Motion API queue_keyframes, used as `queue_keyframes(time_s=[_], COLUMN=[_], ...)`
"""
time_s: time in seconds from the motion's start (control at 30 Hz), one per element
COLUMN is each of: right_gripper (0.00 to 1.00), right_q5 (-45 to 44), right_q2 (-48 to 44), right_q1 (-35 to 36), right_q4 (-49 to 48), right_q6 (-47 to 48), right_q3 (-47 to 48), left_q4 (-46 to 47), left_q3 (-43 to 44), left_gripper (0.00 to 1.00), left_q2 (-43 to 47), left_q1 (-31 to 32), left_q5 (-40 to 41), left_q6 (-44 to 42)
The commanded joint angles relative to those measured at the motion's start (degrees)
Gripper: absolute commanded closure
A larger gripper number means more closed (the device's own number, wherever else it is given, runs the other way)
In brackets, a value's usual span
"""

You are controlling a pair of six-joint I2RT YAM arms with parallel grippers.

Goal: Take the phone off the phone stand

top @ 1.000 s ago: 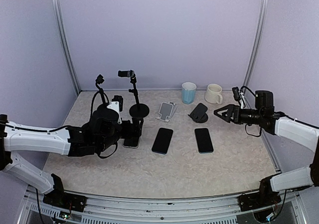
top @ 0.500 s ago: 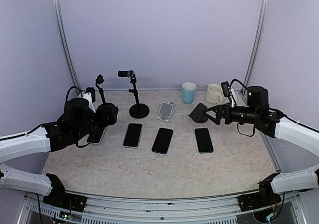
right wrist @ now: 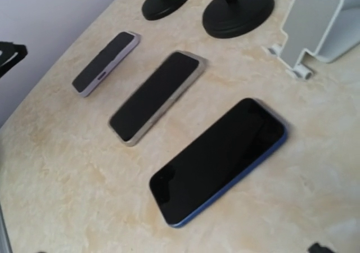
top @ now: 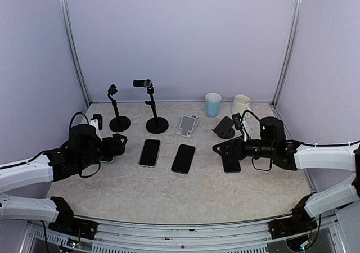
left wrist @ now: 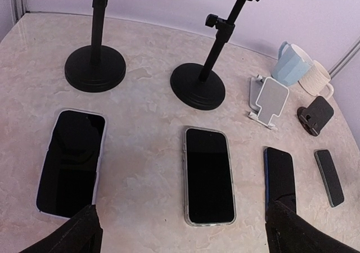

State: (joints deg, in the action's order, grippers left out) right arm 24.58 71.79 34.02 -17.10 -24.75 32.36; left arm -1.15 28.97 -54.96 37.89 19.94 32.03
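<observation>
Four phones lie flat on the table, all off the stands; both grippers are spread wide and hold nothing.

The phones form a row across the middle of the top view: the far-left phone (left wrist: 72, 162), the second phone (top: 149, 152), the blue-edged third phone (top: 183, 158) and the far-right phone (top: 232, 165). The left gripper (top: 116, 145) sits at the left end of the row, partly covering the far-left phone. In its wrist view that phone and the second lie just above the fingertips (left wrist: 79, 236). The right gripper (top: 220, 150) is over the far-right phone's upper end, pointing left at the third phone. Behind the row stand four stands: two black pole stands (top: 119, 123) (top: 157, 125), one white folding stand (top: 188, 125) and one black wedge stand (top: 225, 128). Two cups are at the upper right, a blue cup (top: 213, 104) and a cream mug (top: 241, 105).
</observation>
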Motion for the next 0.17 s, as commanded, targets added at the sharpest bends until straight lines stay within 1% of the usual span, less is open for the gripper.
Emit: queue_keyframes(time_s=[0.0,0.13], right_gripper=[0.0,0.0], right_q5=[-1.0,-0.2], right_q2=[1.8,3.6], right_q1=[0.4,0.4], right_q4=[-6.4,-7.5], right_q6=[-1.1,-3.0], right_q3=[-1.4,-1.0], left_q4=[-0.2,-0.1], left_q3=[0.0,0.9], left_gripper=[0.01,0.01], left_q2=[0.4,-0.7], left_q1=[-0.4,-0.4], left_q5=[-0.2,-0.2], left_q6=[1.0,0.7])
